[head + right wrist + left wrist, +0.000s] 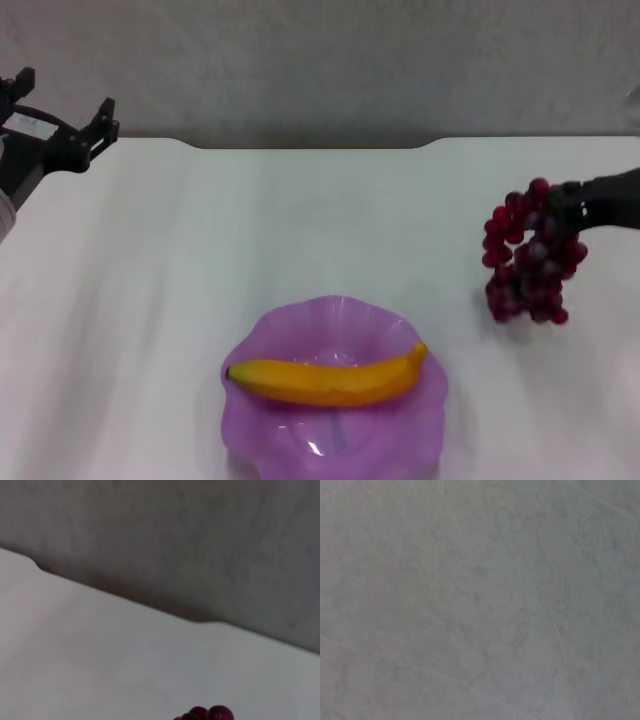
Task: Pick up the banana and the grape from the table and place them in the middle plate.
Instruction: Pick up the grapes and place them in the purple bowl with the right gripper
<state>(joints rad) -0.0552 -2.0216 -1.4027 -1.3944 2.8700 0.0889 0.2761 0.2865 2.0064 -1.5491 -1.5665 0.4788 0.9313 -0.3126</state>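
White table [300, 230] spans my view. Banana [325, 381] already lies across the plate [400, 440] at 6 o'clock. At 3 o'clock my right gripper [562, 207] is clamped on the grapes [528, 262], which hang ready for carrying. Left gripper [62, 118] is parked at 10 o'clock, fingers apart.

Banana in the plate, grapes hanging to the right of it

The middle plate [335, 440], translucent purple with a wavy rim, stands at the near edge of the white table [300, 230]. The banana [328, 379], yellow-orange with a dark tip on its left end, lies across the plate from rim to rim, its curve opening to the far side. The grape [530, 255], a dark red-purple bunch, hangs to the right of the plate and farther back, apart from it, held at its top.
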